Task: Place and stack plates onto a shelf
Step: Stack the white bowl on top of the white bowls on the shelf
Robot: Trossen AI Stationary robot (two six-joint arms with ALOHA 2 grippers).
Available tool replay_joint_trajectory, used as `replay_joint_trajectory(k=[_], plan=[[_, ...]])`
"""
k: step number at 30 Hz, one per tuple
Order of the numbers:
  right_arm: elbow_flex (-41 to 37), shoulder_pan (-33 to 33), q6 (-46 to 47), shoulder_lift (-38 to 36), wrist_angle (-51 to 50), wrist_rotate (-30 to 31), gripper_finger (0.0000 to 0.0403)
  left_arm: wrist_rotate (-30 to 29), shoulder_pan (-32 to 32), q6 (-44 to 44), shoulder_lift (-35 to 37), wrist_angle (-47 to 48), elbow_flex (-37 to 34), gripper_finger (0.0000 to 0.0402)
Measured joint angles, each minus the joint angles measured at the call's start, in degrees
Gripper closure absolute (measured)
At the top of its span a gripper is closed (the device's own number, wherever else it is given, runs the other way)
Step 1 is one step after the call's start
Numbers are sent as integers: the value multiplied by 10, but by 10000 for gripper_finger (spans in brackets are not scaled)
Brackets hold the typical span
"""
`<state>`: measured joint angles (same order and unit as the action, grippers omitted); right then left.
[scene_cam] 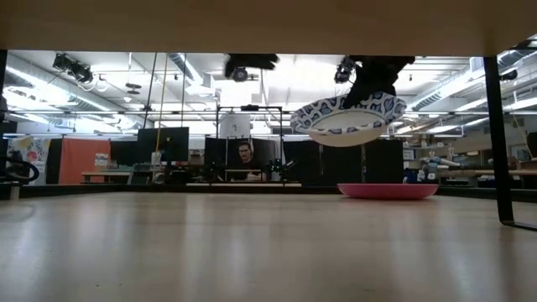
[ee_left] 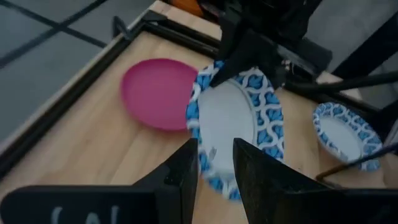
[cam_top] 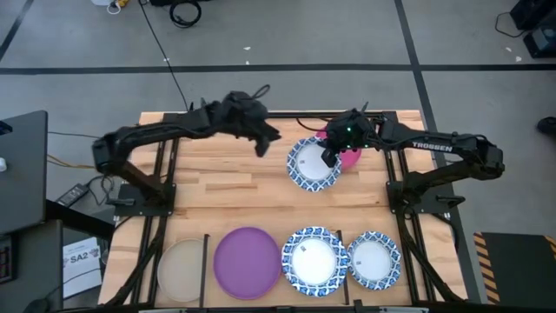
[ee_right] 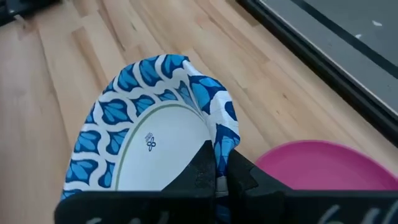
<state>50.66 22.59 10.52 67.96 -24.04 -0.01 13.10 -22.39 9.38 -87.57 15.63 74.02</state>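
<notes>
A white plate with a blue patterned rim [cam_top: 313, 163] hangs in the air in my right gripper [cam_top: 331, 156], clear of the table in the low view [scene_cam: 348, 117]. Just beyond it the magenta plate [cam_top: 352, 157] lies flat on the wood [scene_cam: 388, 190]. My left gripper [cam_top: 261, 139] hovers to the left of the held plate; it is open, holds nothing, and points at the plate [ee_left: 233, 124]. Along the near edge, between thin black bars, lie a beige plate [cam_top: 182, 269], a purple plate [cam_top: 248, 261] and two blue-rimmed plates [cam_top: 311, 259] [cam_top: 373, 259]. My right gripper [ee_right: 219, 163] pinches the blue-rimmed plate by its rim [ee_right: 217, 134], on the side toward the magenta plate, one finger above and one below. The rim is buckled upward beside the fingers. The plate is lifted clear and tilted, sticking out from the fingers toward the table's left.
Black arm frames stand on the table at left [cam_top: 148, 187] and right [cam_top: 417, 196]. Thin black bars [cam_top: 206, 261] divide the near bays. Bare wood [cam_top: 226, 187] lies between the arms and the near row. A person sits in the room beyond the table [scene_cam: 244, 155].
</notes>
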Motion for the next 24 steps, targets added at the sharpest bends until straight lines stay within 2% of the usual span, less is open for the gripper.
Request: replay_joint_trajectory(k=[3, 7, 13, 18, 24], plan=[[16, 4, 3, 0, 0, -4, 395, -27, 2, -27, 55, 38, -13, 294], [55, 5, 14, 0, -3, -31, 395, -34, 12, -28, 125, 36, -65, 294], [132, 4, 53, 0, -37, -77, 396, -34, 29, -25, 227, -36, -210, 294], [178, -3, 116, 0, -49, -149, 396, -34, 40, -18, 302, -116, -331, 294], [195, -63, 187, 0, -46, -186, 395, -34, 42, 5, 366, -150, -408, 294]])
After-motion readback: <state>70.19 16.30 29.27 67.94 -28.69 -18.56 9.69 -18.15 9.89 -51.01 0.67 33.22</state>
